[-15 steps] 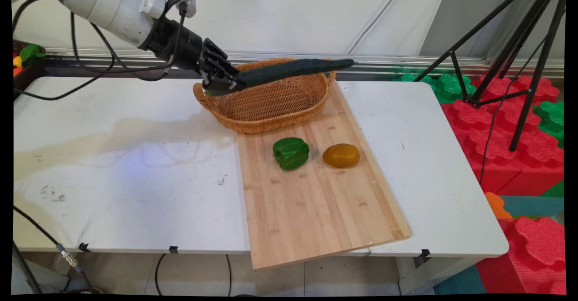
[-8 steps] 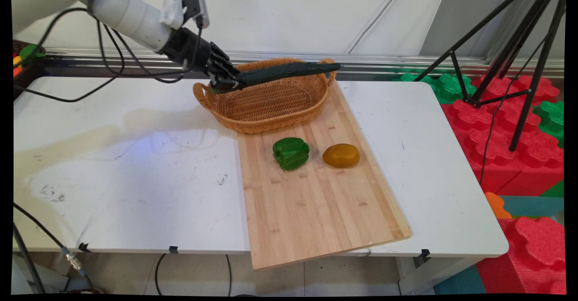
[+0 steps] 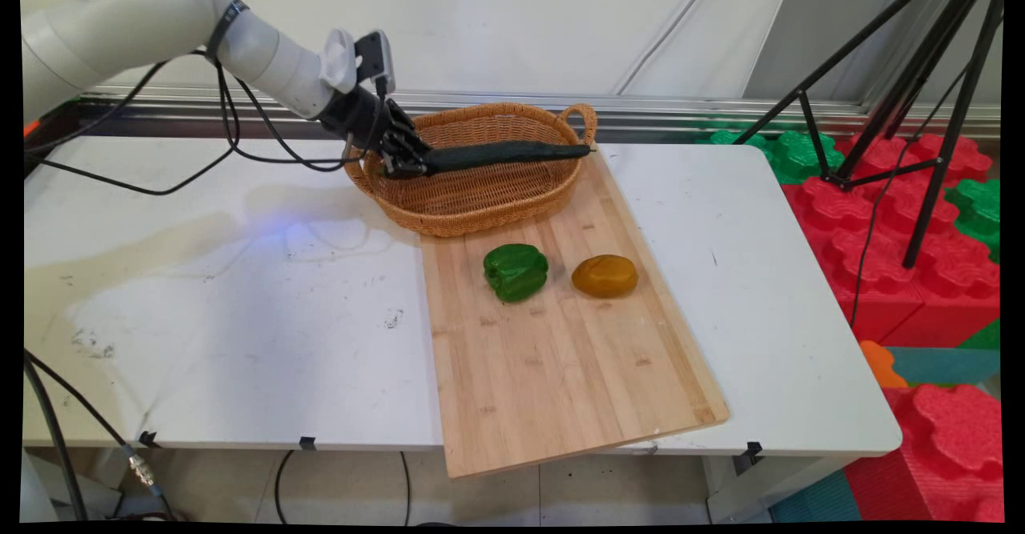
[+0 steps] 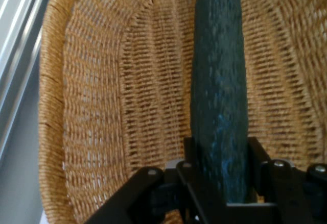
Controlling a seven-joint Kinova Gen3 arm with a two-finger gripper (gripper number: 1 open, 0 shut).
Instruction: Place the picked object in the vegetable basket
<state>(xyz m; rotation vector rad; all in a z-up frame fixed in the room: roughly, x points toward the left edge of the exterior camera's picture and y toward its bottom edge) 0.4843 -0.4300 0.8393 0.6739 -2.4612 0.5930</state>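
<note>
Nearest the camera, one wooden cutting board (image 3: 560,342) lies slantwise on the white desk (image 3: 224,310), its near corner hanging past the desk's front edge. On the board's middle sit two things side by side and apart: one green bell pepper (image 3: 516,271) on the left and one brownish-yellow potato (image 3: 604,275) on the right. Neither touches the basket beyond them.

Farther back, one oval wicker basket (image 3: 480,198) with a loop handle at each end rests partly on the board's far end and partly on the bare desk. Over its hollow hangs one long dark-green cucumber (image 3: 512,152), held at its left end by the black pincer (image 3: 404,164), which is clenched on it just inside the basket's left rim. The cucumber's long axis runs left to right across the basket, nearly level, with its free tip pointing right and reaching the basket's right rim below the right handle. Whether it touches the weave cannot be told.

From the hand camera, the cucumber (image 4: 219,106) runs straight away from the pincer (image 4: 219,193), gripped between the fingers (image 4: 258,157), with the basket's woven floor and wall (image 4: 87,122) beneath and around it.

Beyond the desk's right side stand black tripod legs (image 3: 913,86) over red and green foam blocks (image 3: 897,254).
</note>
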